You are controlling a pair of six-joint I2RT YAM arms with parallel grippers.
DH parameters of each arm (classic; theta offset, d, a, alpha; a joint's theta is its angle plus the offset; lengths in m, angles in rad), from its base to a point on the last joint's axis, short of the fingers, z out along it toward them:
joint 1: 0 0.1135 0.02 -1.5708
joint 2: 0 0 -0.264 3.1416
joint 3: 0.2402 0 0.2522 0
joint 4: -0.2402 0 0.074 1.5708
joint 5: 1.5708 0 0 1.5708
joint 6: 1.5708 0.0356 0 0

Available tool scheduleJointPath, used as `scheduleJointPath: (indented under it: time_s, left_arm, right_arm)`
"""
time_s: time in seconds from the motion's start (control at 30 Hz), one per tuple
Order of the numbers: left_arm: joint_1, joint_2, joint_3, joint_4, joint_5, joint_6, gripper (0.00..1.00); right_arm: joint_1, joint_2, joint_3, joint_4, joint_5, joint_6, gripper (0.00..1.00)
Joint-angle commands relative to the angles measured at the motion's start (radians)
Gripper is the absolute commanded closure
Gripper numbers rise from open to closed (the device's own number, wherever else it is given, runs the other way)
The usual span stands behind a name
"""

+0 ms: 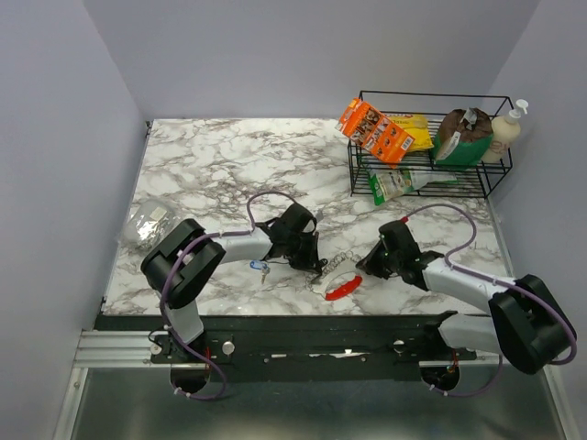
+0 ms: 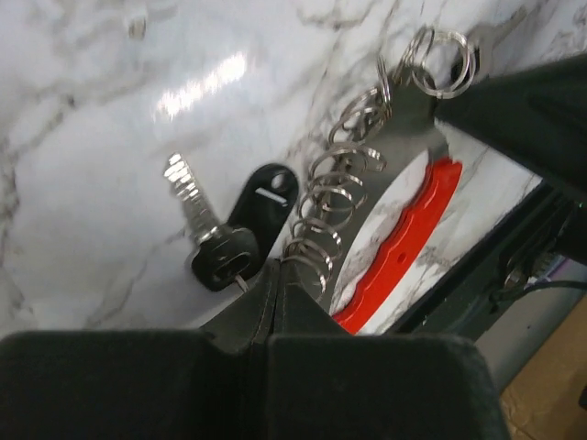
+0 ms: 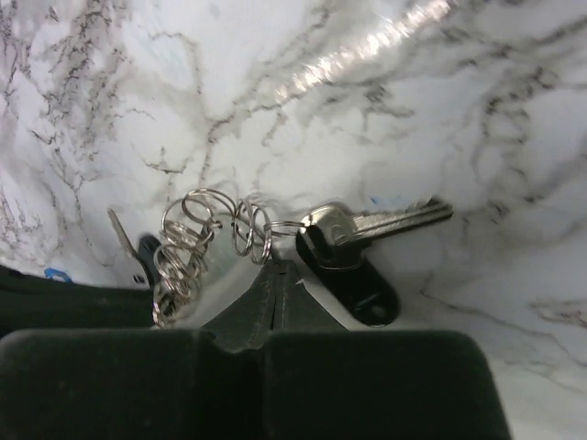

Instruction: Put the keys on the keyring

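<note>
The keyring (image 1: 339,261), a chain of small steel rings (image 2: 339,183), stretches between my two grippers near the table's front edge. Its red plastic piece (image 1: 344,288) lies just in front (image 2: 404,247). My left gripper (image 1: 318,266) (image 2: 275,275) is shut, its tips pinching the chain's near end. My right gripper (image 1: 363,266) (image 3: 278,266) is shut at the bottom of a ring (image 3: 252,229) at the other end. A silver key (image 3: 385,220) with a black tag (image 3: 358,284) hangs on that end ring. Another key (image 2: 188,197) with a black head lies beside my left fingers. A blue-headed key (image 1: 260,267) lies left of them.
A black wire basket (image 1: 491,183) at the back right holds snack packs and a pump bottle. A crumpled clear lump (image 1: 147,225) sits at the left table edge. The table's front rail (image 1: 293,321) runs close in front of both grippers.
</note>
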Motion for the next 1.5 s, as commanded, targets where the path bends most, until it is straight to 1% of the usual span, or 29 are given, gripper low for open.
scheduleJointPath:
  time_s: [0.0, 0.07, 0.1, 0.17, 0.23, 0.33, 0.5, 0.67, 0.7, 0.8, 0.93, 0.97, 1.0, 1.03, 1.07, 1.1, 1.13, 1.17, 1.23, 1.27, 1.3, 1.4, 1.47]
  left_arm:
    - [-0.026, -0.043, -0.144, -0.098, -0.046, -0.058, 1.0]
    - [-0.044, -0.083, -0.158, -0.092, -0.041, -0.08, 1.0]
    - [-0.049, -0.094, -0.159, -0.098, -0.041, -0.095, 1.0]
    - [-0.061, -0.124, -0.15, -0.114, -0.042, -0.104, 1.0]
    - [-0.069, -0.146, -0.155, -0.109, -0.039, -0.118, 1.0]
    - [-0.075, -0.163, -0.156, -0.073, -0.024, -0.127, 1.0]
    - [-0.08, -0.109, -0.158, -0.024, 0.005, -0.159, 1.0]
    - [-0.111, -0.102, -0.193, 0.063, 0.027, -0.259, 1.0]
    - [-0.114, -0.105, -0.208, 0.085, 0.027, -0.3, 1.0]
    - [-0.12, -0.125, -0.233, 0.184, 0.033, -0.363, 1.0]
    - [-0.121, -0.146, -0.233, 0.266, 0.045, -0.381, 0.99]
    - [-0.123, -0.152, -0.227, 0.267, 0.044, -0.376, 0.96]
    - [-0.121, -0.155, -0.203, 0.22, 0.034, -0.359, 0.94]
    - [-0.121, -0.158, -0.184, 0.176, -0.01, -0.315, 0.91]
    - [-0.121, -0.167, -0.166, 0.128, -0.031, -0.29, 0.86]
    - [-0.12, -0.172, -0.135, 0.044, -0.051, -0.269, 0.83]
    - [-0.12, -0.177, -0.121, 0.009, -0.076, -0.252, 0.8]
    - [-0.118, -0.19, -0.11, -0.021, -0.108, -0.221, 0.73]
    - [-0.112, -0.209, -0.091, -0.085, -0.139, -0.197, 0.64]
    - [-0.111, -0.224, -0.084, -0.102, -0.165, -0.178, 0.57]
    - [-0.106, -0.232, -0.072, -0.133, -0.176, -0.17, 0.54]
    - [-0.078, -0.249, -0.066, -0.142, -0.174, -0.146, 0.46]
    - [-0.052, -0.244, -0.058, -0.13, -0.162, -0.137, 0.46]
  right_arm:
    - [-0.004, 0.136, 0.084, -0.007, 0.02, -0.129, 1.0]
    - [-0.004, 0.21, 0.129, 0.002, 0.004, -0.167, 1.0]
    - [-0.004, 0.231, 0.175, 0.002, -0.046, -0.199, 1.0]
    - [-0.004, 0.258, 0.209, -0.021, -0.061, -0.215, 1.0]
    - [-0.004, 0.251, 0.215, -0.021, -0.06, -0.218, 1.0]
    - [-0.004, 0.199, 0.217, -0.036, -0.019, -0.246, 1.0]
    - [-0.005, 0.128, 0.235, -0.124, 0.059, -0.293, 1.0]
    - [-0.004, 0.023, 0.212, -0.185, 0.052, -0.313, 1.0]
    - [-0.005, 0.006, 0.197, -0.19, 0.031, -0.324, 1.0]
    - [-0.004, -0.05, 0.169, -0.222, 0.008, -0.338, 1.0]
    - [-0.004, -0.084, 0.148, -0.225, 0.006, -0.365, 1.0]
    - [-0.004, -0.084, 0.152, -0.225, 0.003, -0.376, 1.0]
    - [-0.005, -0.079, 0.158, -0.223, -0.027, -0.397, 1.0]
    - [-0.005, -0.076, 0.175, -0.217, -0.043, -0.41, 1.0]
    - [-0.004, -0.071, 0.181, -0.21, -0.063, -0.427, 1.0]
    - [-0.004, -0.067, 0.19, -0.202, -0.098, -0.457, 1.0]
    - [-0.002, -0.059, 0.198, -0.188, -0.11, -0.467, 1.0]
    - [-0.005, -0.053, 0.21, -0.179, -0.126, -0.479, 1.0]
    - [-0.004, -0.038, 0.221, -0.158, -0.155, -0.513, 1.0]
    - [-0.004, -0.03, 0.233, -0.15, -0.161, -0.52, 1.0]
    - [-0.004, -0.021, 0.243, -0.148, -0.173, -0.539, 1.0]
    - [-0.001, 0.031, 0.278, -0.145, -0.198, -0.571, 1.0]
    - [0.002, 0.074, 0.295, -0.145, -0.212, -0.58, 1.0]
